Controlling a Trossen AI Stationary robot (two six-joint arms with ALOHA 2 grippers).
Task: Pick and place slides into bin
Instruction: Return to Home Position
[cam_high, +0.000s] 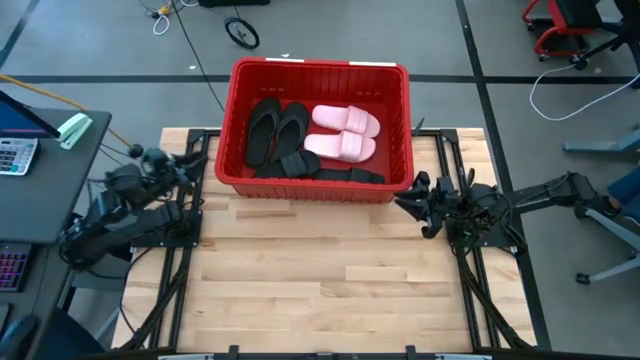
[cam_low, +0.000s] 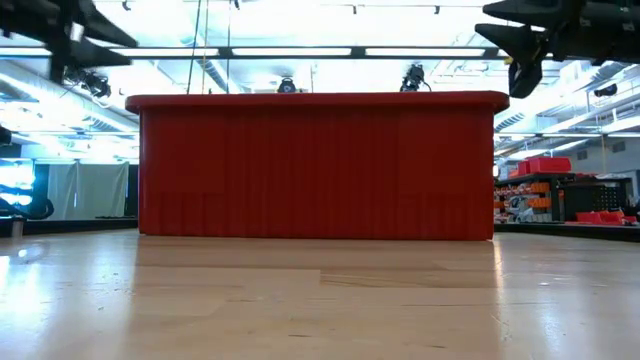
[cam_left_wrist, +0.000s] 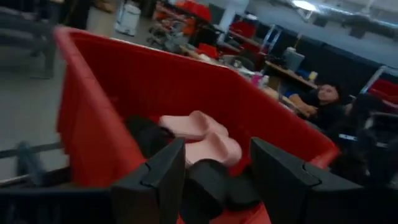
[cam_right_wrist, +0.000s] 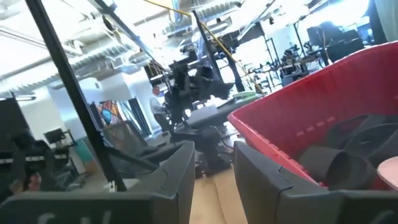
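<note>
Wooden table (cam_high: 330, 290), slides (cam_high: 340, 147) in bin (cam_high: 320, 67) between left tool (cam_left_wrist: 217, 152) and right tool (cam_right_wrist: 213, 155), both parted, empty.

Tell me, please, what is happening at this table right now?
Two dark robot arms work at a wooden table that carries a large red slotted plastic bin. Every sandal in view lies inside the bin: two pale pink wide-strap slides, two black thong flip-flops and two black wide-strap slides. The left gripper is beside the bin's left side and the right gripper is by its right front corner. Both have their fingers open and hold nothing.
</note>
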